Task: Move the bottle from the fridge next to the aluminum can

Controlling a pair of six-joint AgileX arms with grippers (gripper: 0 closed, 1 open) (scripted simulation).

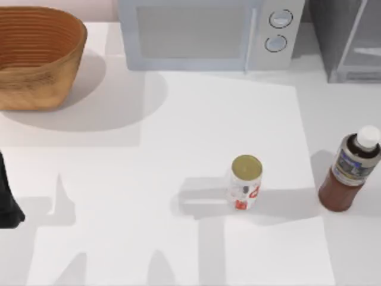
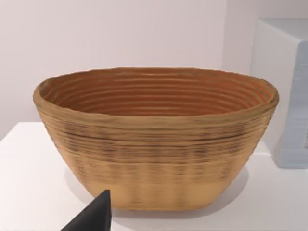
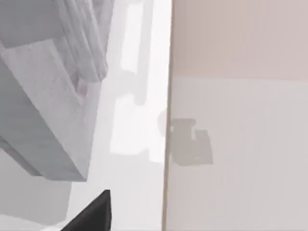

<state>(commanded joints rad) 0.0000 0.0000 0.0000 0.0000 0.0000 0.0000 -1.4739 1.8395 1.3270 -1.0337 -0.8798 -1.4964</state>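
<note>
**Bottle Stood on the Table, Right of the Can**

The bottle (image 1: 351, 173) was seen upright on the white table (image 1: 178, 238), out of the fridge (image 1: 348, 39), which stood at the far right corner beside the microwave (image 1: 208, 33). The bottle was set to the right of the aluminum can (image 1: 245, 182), near it but clearly apart, with a strip of bare table between the two. It stood free, with nothing holding it. The can was upright as well, its dull gold top turned to the overhead camera.

It was judged that the main move was largely done: the bottle rested by the can on the same side of the table as the fridge, presumably because that was the shortest way out of the cabinet. Whether the gap counted as "next to" could not be settled from these views.

The left arm (image 1: 9, 202) was parked at the left edge of the table, and a dark fingertip (image 2: 94, 216) was caught in its wrist view, facing the woven basket (image 2: 154, 139) at the far left corner. In the right wrist view a dark fingertip (image 3: 91, 214) was seen against grey cabinet panels. For neither gripper could it be told whether the fingers were spread or closed.
</note>
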